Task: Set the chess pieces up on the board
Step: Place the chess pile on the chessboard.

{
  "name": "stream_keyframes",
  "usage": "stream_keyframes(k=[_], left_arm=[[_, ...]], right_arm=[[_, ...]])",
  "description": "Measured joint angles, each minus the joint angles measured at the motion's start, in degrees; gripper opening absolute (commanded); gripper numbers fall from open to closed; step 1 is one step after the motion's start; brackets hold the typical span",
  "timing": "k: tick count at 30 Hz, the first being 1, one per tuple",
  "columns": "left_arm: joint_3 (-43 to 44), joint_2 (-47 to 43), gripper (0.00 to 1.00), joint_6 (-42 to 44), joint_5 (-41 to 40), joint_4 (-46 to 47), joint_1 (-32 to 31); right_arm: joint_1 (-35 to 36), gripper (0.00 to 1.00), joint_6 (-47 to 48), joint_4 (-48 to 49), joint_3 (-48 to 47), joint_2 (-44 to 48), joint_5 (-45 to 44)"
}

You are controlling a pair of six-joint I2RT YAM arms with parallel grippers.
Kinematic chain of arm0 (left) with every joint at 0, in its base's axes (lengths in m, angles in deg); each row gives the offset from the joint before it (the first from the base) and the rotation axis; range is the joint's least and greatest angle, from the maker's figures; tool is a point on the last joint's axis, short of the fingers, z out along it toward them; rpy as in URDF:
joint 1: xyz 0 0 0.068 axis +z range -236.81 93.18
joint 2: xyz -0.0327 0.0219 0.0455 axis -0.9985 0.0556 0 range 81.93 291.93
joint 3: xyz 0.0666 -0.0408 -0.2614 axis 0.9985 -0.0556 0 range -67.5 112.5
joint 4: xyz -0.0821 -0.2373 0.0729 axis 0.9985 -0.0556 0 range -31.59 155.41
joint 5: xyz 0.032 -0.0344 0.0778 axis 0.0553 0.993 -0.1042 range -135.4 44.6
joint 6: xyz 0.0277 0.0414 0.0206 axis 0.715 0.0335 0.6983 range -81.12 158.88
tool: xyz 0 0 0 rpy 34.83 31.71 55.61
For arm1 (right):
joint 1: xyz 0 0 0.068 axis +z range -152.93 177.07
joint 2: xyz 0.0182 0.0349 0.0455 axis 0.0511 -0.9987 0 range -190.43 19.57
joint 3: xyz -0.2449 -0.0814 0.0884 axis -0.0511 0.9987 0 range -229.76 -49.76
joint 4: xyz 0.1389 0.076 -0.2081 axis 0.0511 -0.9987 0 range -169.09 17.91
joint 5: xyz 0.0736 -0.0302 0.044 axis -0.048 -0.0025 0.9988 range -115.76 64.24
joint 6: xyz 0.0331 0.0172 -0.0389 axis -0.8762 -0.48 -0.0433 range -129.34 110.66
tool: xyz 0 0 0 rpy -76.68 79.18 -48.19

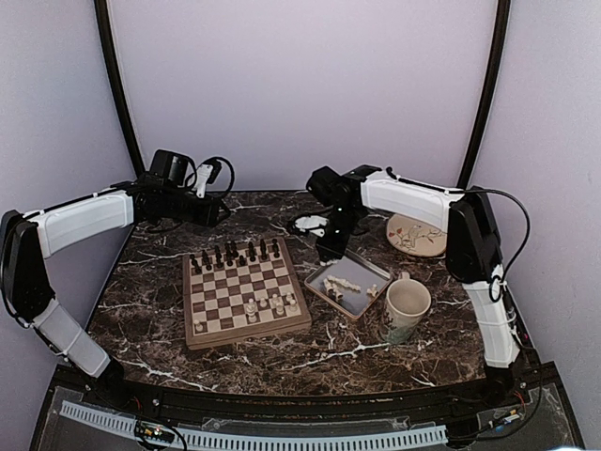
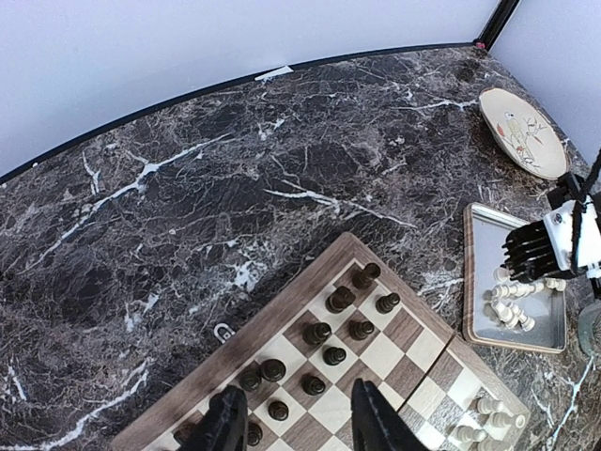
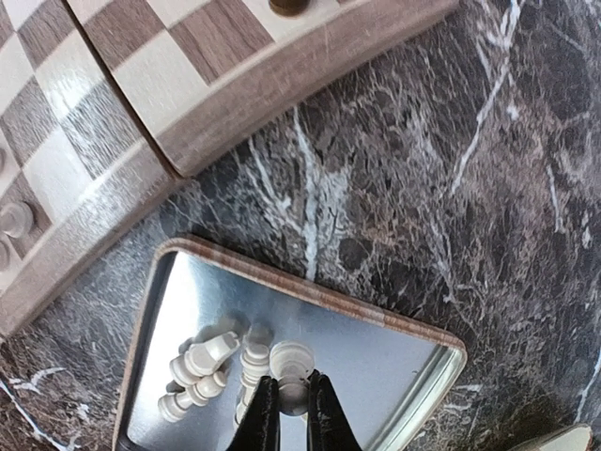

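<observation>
Chess pieces [image 1: 340, 282], the cream ones: a cluster lies tipped over in the grey metal tray [image 1: 368, 274]. The tray sits just to the R of the board [image 1: 230, 287] on the dark marble worktop [image 1: 150, 272], turned at an angle to it. A few more cream ones stand upright on the board's near rows, mostly toward its R half. Dark brown chessmen [image 1: 230, 256] fill the two far rows, all upright.

R pincer [image 3: 293, 409] is raised above the tray, by its far-L edge. Its fingers are almost together & pressed on either side of one cream piece [image 3: 291, 362], so it looks clamped on it. Can't tell if that piece is off the tray floor. The other loose ones lie nearer the front and farther R, away from the board.

L pincer [image 2: 300, 423] hangs well above the board's far end, over the dark chessmen, fingers partly open.

A mug [image 1: 406, 308] w/ a printed pattern stands just beside the tray's near-R edge, handle on its far side. A cream plate [image 1: 416, 235] w/ a painted motif lies farther back on the R, apart from the tray & partly under the R arm in the overhead view.
</observation>
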Motion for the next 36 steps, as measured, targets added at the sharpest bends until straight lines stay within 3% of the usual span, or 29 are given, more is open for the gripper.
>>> stream_keyframes(k=[13,19,26,36], left_arm=[[3.82,-0.5,0.4,-1.84,-0.57,-1.9,0.0],[2.82,-2.21,0.41,-2.71,-0.76,-2.97,0.0],[-0.46,-6.27,0.41,-3.13,-1.86,-4.04,0.07],[-2.34,-7.08,0.4,-3.32,-0.39,-6.67,0.11]], right_arm=[[9.03,0.03,1.16,1.03,-10.78,-0.55,0.76],[11.87,0.04,2.32,2.36,-16.57,-5.92,1.22],[13.7,0.04,3.26,2.64,-16.61,-11.19,1.29],[14.12,0.34,3.23,3.45,-16.85,-12.37,1.4]])
